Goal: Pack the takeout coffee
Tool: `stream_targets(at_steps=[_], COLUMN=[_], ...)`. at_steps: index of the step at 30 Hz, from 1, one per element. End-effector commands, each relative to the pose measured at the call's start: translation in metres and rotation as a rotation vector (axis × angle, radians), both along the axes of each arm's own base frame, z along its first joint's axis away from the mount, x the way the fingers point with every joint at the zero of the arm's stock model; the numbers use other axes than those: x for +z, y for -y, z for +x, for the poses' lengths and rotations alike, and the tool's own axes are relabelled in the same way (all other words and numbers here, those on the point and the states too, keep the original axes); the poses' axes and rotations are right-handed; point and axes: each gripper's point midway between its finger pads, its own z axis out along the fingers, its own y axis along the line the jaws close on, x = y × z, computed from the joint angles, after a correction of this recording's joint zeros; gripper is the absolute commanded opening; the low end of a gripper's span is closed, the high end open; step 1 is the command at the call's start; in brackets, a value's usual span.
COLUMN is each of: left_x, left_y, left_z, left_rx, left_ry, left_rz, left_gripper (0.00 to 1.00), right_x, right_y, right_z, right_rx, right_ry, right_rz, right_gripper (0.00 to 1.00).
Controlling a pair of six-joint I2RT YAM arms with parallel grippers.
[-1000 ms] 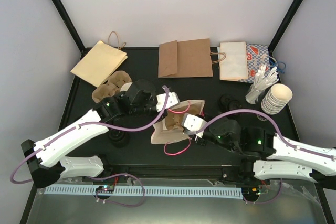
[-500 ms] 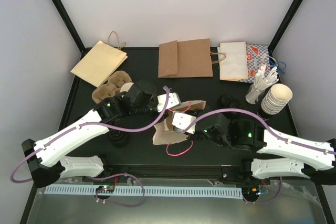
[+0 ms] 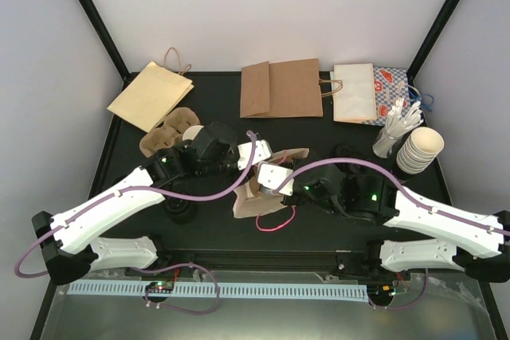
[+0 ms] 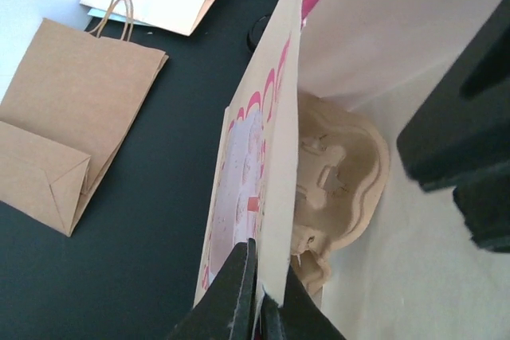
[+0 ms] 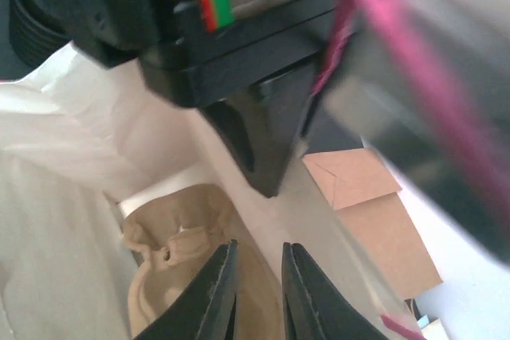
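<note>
A paper bag with pink handles stands open at the table's middle. My left gripper is shut on the bag's upper wall, its fingertips pinching the edge. A pulp cup carrier lies inside the bag. My right gripper reaches into the bag's mouth just above the carrier. Its jaws stand a narrow gap apart and I see nothing held between them. A small white cup, seemingly the takeout coffee, sits by a second carrier, partly behind my left arm.
Flat kraft bags, a white bag and a patterned bag lie along the back. At the right are a stack of cream cups and a holder of white utensils. Black lids sit nearby.
My right arm has swung left until its gripper is in the bag's mouth, and its jaws have narrowed. The bag has stayed nearly in place. My left gripper has kept its hold.
</note>
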Motion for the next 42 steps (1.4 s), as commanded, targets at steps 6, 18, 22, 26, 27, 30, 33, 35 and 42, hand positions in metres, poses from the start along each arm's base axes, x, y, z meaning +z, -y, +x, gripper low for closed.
stream_targets(at_steps=[6, 18, 22, 26, 27, 30, 33, 35, 42], left_x=[0.037, 0.024, 0.012, 0.008, 0.006, 0.003, 0.002, 0.002, -0.005], left_y=[-0.011, -0.001, 0.003, 0.008, 0.009, 0.013, 0.017, 0.020, 0.020], left_z=[0.002, -0.003, -0.001, -0.009, -0.010, -0.014, -0.018, -0.020, -0.022], left_rx=[0.033, 0.013, 0.028, 0.000, -0.005, -0.018, -0.035, -0.046, -0.048], left_ry=[0.094, 0.012, -0.039, -0.086, -0.093, -0.107, -0.122, -0.129, -0.141], left_rz=[-0.036, -0.035, -0.007, -0.002, -0.004, -0.012, -0.019, -0.021, -0.001], left_gripper=[0.02, 0.01, 0.02, 0.02, 0.01, 0.01, 0.02, 0.02, 0.02], right_x=[-0.056, -0.145, -0.147, -0.144, -0.144, -0.152, -0.154, -0.152, -0.139], right_y=[0.006, 0.024, 0.019, 0.012, 0.011, 0.009, 0.007, 0.005, 0.006], right_z=[-0.014, -0.035, -0.031, -0.026, -0.024, -0.020, -0.018, -0.018, -0.015], right_rx=[0.047, 0.103, 0.109, 0.114, 0.111, 0.111, 0.113, 0.121, 0.140], right_ry=[-0.118, -0.219, -0.149, -0.113, -0.104, -0.097, -0.108, -0.114, -0.091], right_rz=[-0.141, -0.411, -0.413, -0.416, -0.427, -0.472, -0.487, -0.487, -0.535], right_gripper=[0.01, 0.01, 0.01, 0.01, 0.01, 0.01, 0.01, 0.01, 0.01])
